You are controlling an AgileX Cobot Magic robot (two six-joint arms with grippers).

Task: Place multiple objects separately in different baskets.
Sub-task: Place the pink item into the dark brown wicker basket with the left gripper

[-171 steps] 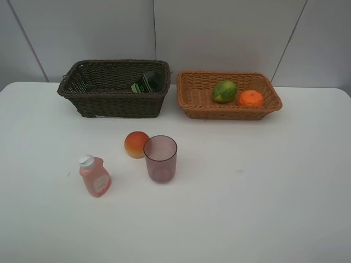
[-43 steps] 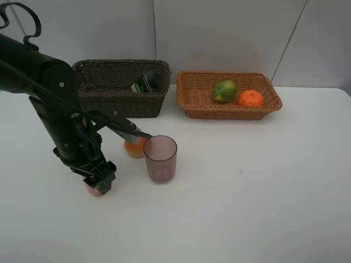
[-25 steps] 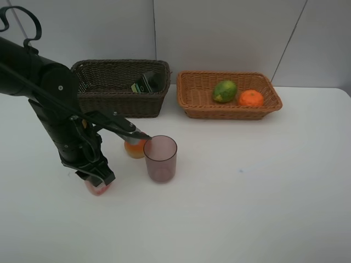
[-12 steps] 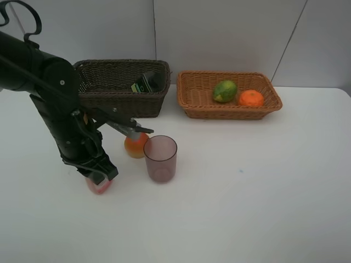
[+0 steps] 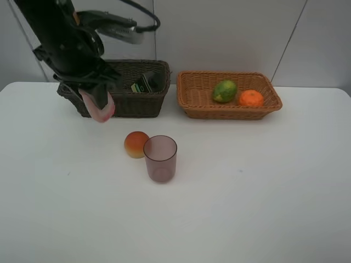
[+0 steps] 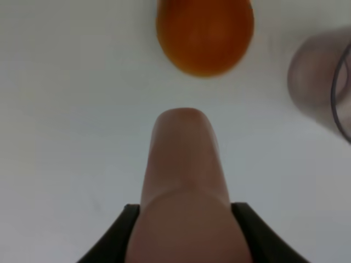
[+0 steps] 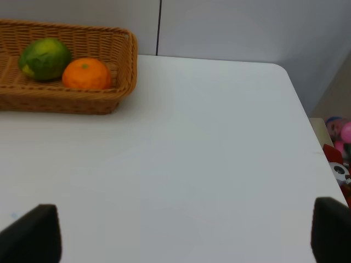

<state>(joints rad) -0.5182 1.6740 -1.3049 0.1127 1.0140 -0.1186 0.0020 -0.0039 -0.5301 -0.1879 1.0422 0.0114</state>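
My left gripper (image 5: 94, 94) is shut on the pink bottle (image 5: 102, 111) and holds it in the air, just in front of the dark brown basket (image 5: 118, 103). In the left wrist view the bottle (image 6: 185, 164) hangs between my black fingers (image 6: 119, 236). Far below it are the peach (image 6: 204, 34) and the purple cup (image 6: 318, 82). The peach (image 5: 136, 144) and the cup (image 5: 160, 159) stand side by side on the table. The dark box lies in the dark basket. The lime (image 5: 225, 91) and the orange (image 5: 250, 98) lie in the light basket (image 5: 230, 112). My right gripper (image 7: 184, 234) is open and empty.
The white table (image 5: 247, 186) runs to a wall behind the baskets. In the right wrist view the table's right edge (image 7: 307, 137) drops off, with toys (image 7: 340, 131) on the floor beyond it. The right arm is out of the exterior view.
My left gripper has lifted the pink bottle off the table, up and back toward the dark basket. The peach and the cup have not moved.
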